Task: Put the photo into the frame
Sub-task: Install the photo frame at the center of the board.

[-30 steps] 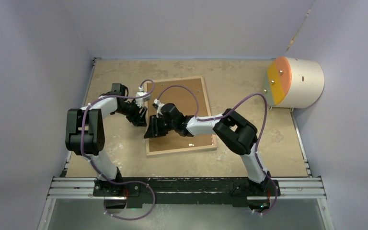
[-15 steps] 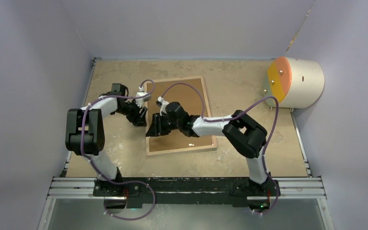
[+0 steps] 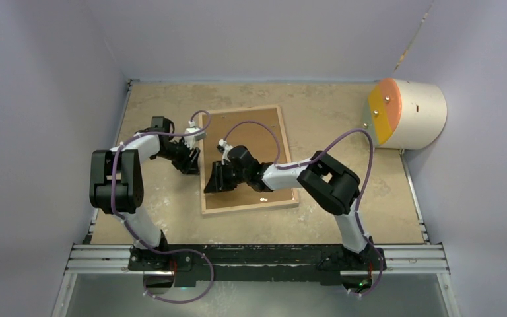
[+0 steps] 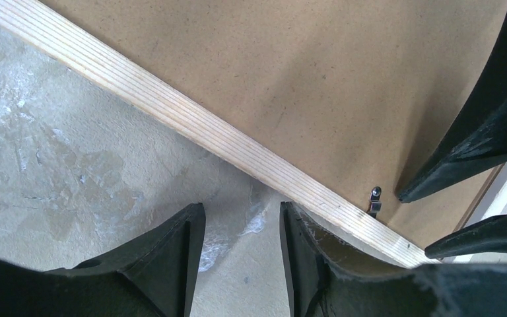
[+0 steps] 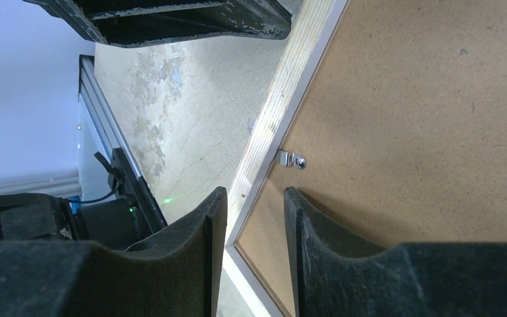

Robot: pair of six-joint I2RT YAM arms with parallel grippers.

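A mottled sandy tabletop (image 3: 343,198) sits between pale lilac walls, with a metal rail (image 3: 257,254) along its near edge. In the far right corner a cream drum (image 3: 419,112) lies on its side, showing an orange face. The frame (image 3: 204,173) lies back-up mid-table, with the brown backing board (image 3: 264,142) lying inside its wood rim and a small metal clip (image 5: 292,159) at the edge. The left gripper (image 4: 239,208) hangs just outside the rim, fingers apart and empty. The right gripper (image 5: 254,193) straddles the rim, fingers apart.
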